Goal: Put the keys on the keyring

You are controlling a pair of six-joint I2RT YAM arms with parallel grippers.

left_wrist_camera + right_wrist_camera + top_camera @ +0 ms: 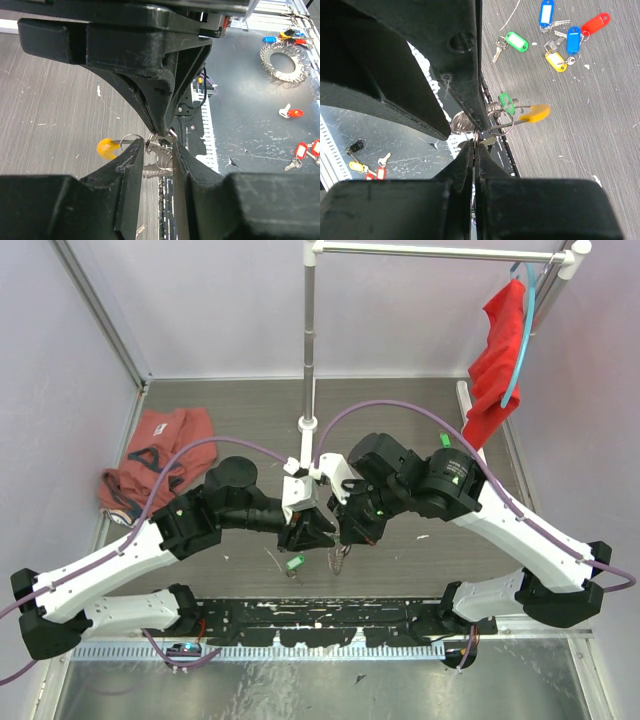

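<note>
Now we find both arms meeting over the grey, wood-grained counter (600,150), only the right one gripping the keyring (495,120), a small bundle of thin silvery wire loops. The left pincer (159,150) has its blunt black plastic fingers (125,190) partly open around the loops, with a gap between them where the wire shows. The right pincer (475,142) has its matte black fingers pressed flat together, nipping a single strand of the keyring at the very tips.

A smooth, rounded yellow-orange piece (535,113) juts out sideways from the keyring on a slim metal shank, and a glossy oblong green tag (506,101) sits touching the loops.

Well apart from the keyring, loose keys (573,40) lie scattered on the counter, their oblong plastic tags blue, green, red and yellow. Farther from the keyring, on a dark, scuffed metal plate (250,125), we see a flat beaded silvery loop (267,62) and more red-tagged keys lying near it.
</note>
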